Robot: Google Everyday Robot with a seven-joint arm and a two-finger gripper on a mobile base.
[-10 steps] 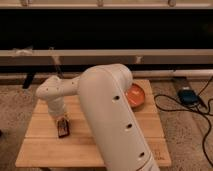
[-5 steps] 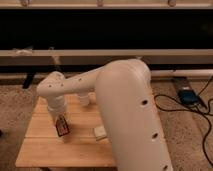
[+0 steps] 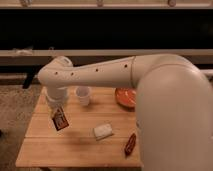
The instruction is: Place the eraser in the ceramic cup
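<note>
The eraser (image 3: 60, 120), a dark brown bar with a reddish rim, hangs tilted between the fingers of my gripper (image 3: 57, 113) over the left part of the wooden table (image 3: 75, 150). The gripper is shut on it and holds it well above the tabletop. The white ceramic cup (image 3: 83, 95) stands upright on the table, just right of and behind the gripper, about a hand's width from the eraser. My white arm (image 3: 115, 70) reaches in from the right, above the cup.
An orange bowl (image 3: 124, 97) sits at the back right of the table, partly behind my arm. A pale whitish block (image 3: 102, 131) lies mid-table. A slim dark red object (image 3: 130, 144) lies near the front right edge. A dark bench runs behind.
My arm's bulk has swung right, uncovering the cup, the block and the dark red object. The eraser has tilted and risen clearly with the gripper.
</note>
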